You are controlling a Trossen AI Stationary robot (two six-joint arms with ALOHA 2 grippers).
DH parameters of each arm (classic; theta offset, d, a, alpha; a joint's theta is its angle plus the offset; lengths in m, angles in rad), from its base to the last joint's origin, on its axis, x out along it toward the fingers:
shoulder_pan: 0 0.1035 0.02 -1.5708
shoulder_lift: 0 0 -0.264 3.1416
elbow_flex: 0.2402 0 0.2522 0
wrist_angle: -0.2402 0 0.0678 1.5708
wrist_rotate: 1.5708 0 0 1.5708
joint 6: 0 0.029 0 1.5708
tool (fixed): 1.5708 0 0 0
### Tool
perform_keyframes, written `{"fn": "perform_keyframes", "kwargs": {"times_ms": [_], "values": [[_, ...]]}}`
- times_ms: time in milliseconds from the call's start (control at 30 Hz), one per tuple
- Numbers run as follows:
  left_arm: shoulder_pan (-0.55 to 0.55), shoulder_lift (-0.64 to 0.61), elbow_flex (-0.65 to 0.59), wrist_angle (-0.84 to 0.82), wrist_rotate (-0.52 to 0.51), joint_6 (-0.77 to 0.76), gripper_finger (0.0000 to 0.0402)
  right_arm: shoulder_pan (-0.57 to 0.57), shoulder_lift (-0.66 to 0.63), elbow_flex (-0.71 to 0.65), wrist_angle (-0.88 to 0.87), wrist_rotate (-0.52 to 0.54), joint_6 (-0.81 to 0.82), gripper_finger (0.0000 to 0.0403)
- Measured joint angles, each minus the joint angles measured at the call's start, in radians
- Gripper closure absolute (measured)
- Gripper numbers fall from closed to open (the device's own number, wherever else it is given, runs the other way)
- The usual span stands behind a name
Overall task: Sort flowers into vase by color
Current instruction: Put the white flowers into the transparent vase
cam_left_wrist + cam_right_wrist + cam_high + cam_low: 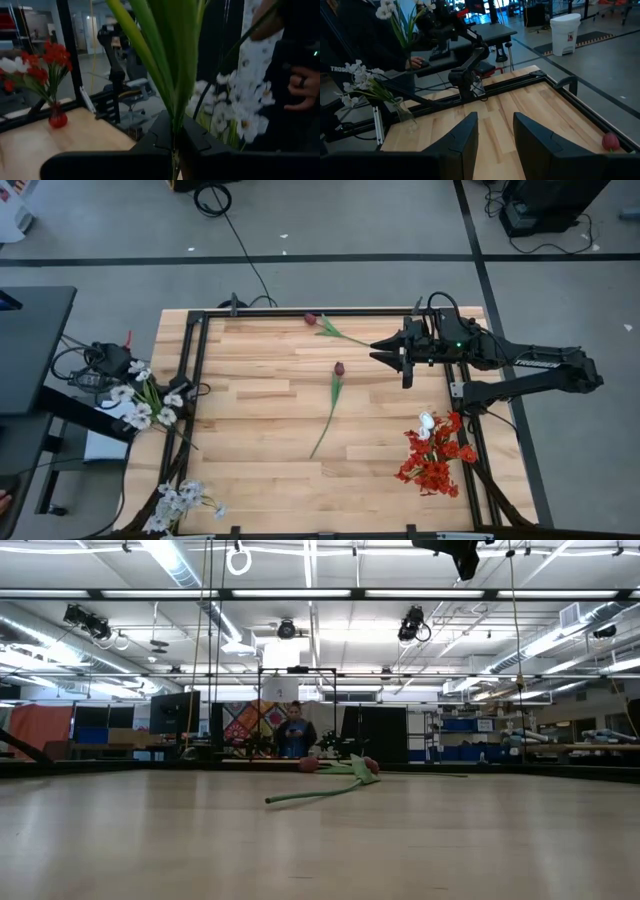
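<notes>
My left gripper (pixel 175 150) is over the table's left edge, shut on a spray of white flowers (pixel 150 402) with long green leaves. My right gripper (pixel 402 362) hovers over the far right of the table, open, with nothing between its fingers (pixel 495 140). Two dark maroon tulips lie flat on the wood: one at the far edge (pixel 311 318), and one in the middle (pixel 339 368) with its stem running toward the near edge. Red flowers and a white tulip (pixel 427 422) stand in a red vase (pixel 57 120) at the near right. More white flowers (pixel 182 500) stand in a glass vase at the near left corner. My left gripper pinches the spray's green stem and leaves (pixel 175 122) between its two fingers, low on the stem. The fingers come at it level. The spray stands up above them, clear of the table, with its white blossoms (pixel 240 115) leaning to one side.
A black frame (pixel 190 380) runs around the wooden table. A person stands close by my left arm; a hand (pixel 300 85) shows beside the blossoms. The middle of the table holds only the two tulips.
</notes>
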Motion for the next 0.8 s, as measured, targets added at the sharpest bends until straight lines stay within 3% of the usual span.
{"fn": "perform_keyframes", "kwargs": {"times_ms": [267, 633, 800], "values": [[0.000, 0.000, 0.000, 0.017, 0.189, -0.070, 0.0391, 0.000, 0.000, 0.000, 0.000, 0.000, 0.000, 0.0271], [0.000, 0.003, 0.000, 0.114, 0.215, -0.071, 0.0391, 0.000, 0.000, 0.000, 0.000, 0.000, 0.000, 0.0271], [0.000, 0.041, 0.000, 0.140, 0.128, -0.104, 0.0391, 0.000, 0.000, 0.000, 0.000, 0.000, 0.000, 0.0271]]}}
